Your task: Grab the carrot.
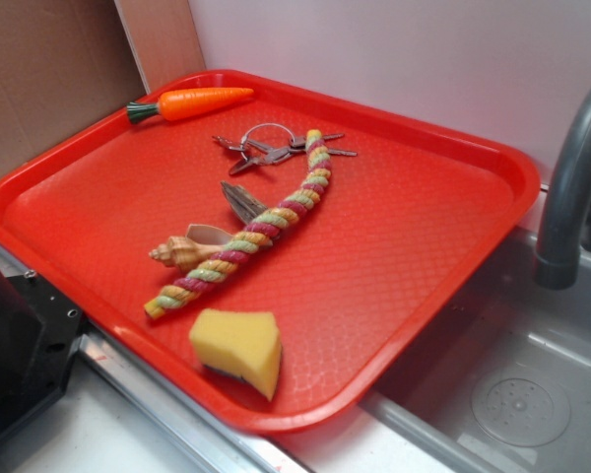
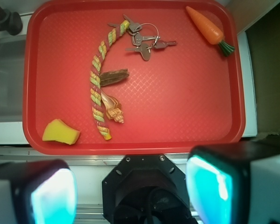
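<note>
In the wrist view, the yellow sponge [image 2: 60, 132] sits at the red tray's [image 2: 191, 121] near left corner, then the rope stick [image 2: 99, 84], shells and keys [image 2: 143, 38]. The carrot [image 2: 206, 26] lies in the far right corner, well apart from the gripper [image 2: 130, 196], whose fingers [image 2: 53, 196] are spread and empty.

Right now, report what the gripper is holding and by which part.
Nothing is held. The gripper is open and empty, hanging short of the tray; the carrot lies untouched in its corner.
</note>
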You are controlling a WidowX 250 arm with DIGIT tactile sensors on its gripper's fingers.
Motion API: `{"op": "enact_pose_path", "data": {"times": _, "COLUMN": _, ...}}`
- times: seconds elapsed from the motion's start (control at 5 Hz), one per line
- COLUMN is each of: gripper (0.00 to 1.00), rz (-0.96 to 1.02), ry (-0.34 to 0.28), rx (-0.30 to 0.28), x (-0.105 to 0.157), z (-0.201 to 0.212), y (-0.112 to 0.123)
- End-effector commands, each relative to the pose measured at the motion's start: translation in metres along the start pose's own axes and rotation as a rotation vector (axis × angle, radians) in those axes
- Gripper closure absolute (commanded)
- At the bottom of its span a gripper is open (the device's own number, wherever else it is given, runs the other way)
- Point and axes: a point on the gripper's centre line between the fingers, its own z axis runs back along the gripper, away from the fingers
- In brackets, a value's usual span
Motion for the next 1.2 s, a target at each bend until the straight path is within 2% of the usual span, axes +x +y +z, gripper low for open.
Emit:
{"op": "enact_pose_path", "data": {"times": 0.0, "gripper": 0.00, "rz": 0.000, "ry": 0.000, "rx": 0.000, "x": 0.000, "z": 0.000, "y": 0.000}}
{"op": "enact_pose_path", "data": {"times": 0.2, "gripper": 0.00, "rz": -0.041, "ry": -0.023, "rx": 0.187, "x": 0.041, "z": -0.028, "y": -0.001}}
{"op": "enact_pose_path", "data": {"times": 0.4, "gripper": 0.00, "rz": -0.297, "ry": -0.072, "rx": 0.269, "x": 0.086, "z": -0.058, "y": 0.034}}
{"op": "enact_pose_path", "data": {"times": 1.0, "gripper": 0.00, "rz": -0.297, "ry": -0.072, "rx": 0.269, "x": 0.086, "z": -0.058, "y": 0.034}}
